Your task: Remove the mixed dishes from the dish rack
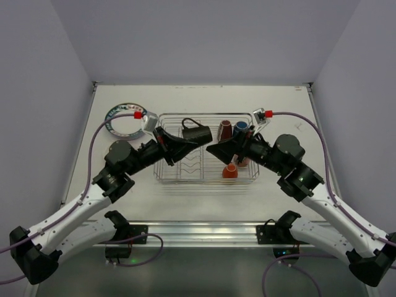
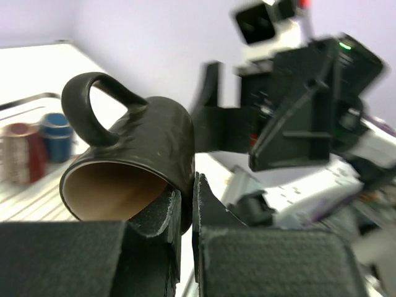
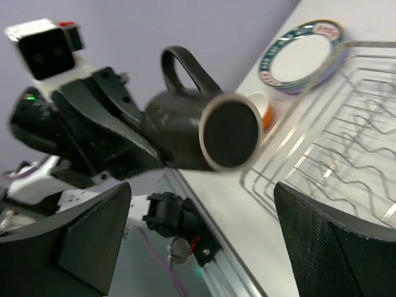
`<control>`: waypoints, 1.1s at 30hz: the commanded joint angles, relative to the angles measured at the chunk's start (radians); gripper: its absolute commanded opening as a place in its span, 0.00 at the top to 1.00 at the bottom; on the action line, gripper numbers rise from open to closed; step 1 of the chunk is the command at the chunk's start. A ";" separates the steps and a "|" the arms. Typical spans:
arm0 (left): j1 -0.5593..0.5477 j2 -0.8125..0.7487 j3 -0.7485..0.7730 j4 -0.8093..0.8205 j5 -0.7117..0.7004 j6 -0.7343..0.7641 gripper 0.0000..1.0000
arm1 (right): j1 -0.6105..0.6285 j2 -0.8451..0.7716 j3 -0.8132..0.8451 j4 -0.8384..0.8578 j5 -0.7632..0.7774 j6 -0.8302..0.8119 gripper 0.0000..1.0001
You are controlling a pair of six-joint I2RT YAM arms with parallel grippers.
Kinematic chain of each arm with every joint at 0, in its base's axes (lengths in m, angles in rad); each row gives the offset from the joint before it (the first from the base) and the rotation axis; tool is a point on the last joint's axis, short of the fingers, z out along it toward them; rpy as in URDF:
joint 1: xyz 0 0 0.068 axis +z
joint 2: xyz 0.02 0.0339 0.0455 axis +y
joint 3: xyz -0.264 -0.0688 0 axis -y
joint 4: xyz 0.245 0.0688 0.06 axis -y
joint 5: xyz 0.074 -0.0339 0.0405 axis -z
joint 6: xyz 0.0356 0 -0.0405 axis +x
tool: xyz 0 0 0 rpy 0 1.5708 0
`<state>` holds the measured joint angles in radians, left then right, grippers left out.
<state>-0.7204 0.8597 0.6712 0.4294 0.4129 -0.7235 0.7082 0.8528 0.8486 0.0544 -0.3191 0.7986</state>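
My left gripper (image 1: 184, 143) (image 2: 185, 198) is shut on the rim of a black mug (image 1: 197, 132) (image 2: 136, 154). It holds the mug on its side, handle up, over the silver wire dish rack (image 1: 185, 168) (image 3: 334, 148). My right gripper (image 1: 214, 150) (image 3: 201, 210) stands wide open just right of the mug's base, touching nothing. In the right wrist view the black mug (image 3: 198, 133) floats beyond the open fingers. A maroon mug (image 1: 225, 129) (image 2: 21, 151) and a blue mug (image 1: 240, 128) (image 2: 57, 136) stand at the rack's back. An orange mug (image 1: 229, 171) sits near the rack's front.
A stack of plates topped by a dark-rimmed white plate (image 1: 124, 119) (image 3: 303, 55) lies on the table left of the rack. An orange bowl (image 3: 263, 111), white inside, sits beside it. Walls close the table on three sides.
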 commanded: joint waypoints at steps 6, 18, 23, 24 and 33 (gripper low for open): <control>0.006 -0.007 0.312 -0.769 -0.468 0.271 1.00 | -0.001 -0.150 0.058 -0.266 0.388 -0.188 0.01; 0.034 0.278 0.653 -1.414 -0.947 0.300 1.00 | -0.004 -0.095 0.167 -0.521 0.466 -0.361 0.01; 0.235 0.294 0.553 -1.361 -0.808 0.400 1.00 | -0.004 -0.107 0.136 -0.525 0.469 -0.397 0.01; 0.271 0.292 0.529 -1.341 -0.790 0.417 1.00 | -0.004 -0.110 0.126 -0.524 0.466 -0.406 0.01; 0.377 0.413 0.452 -1.296 -0.622 0.438 0.97 | -0.010 -0.089 0.087 -0.522 0.434 -0.458 0.01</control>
<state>-0.3752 1.2671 1.1244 -0.9142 -0.2852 -0.3382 0.7036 0.7593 0.9451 -0.4648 0.1169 0.3801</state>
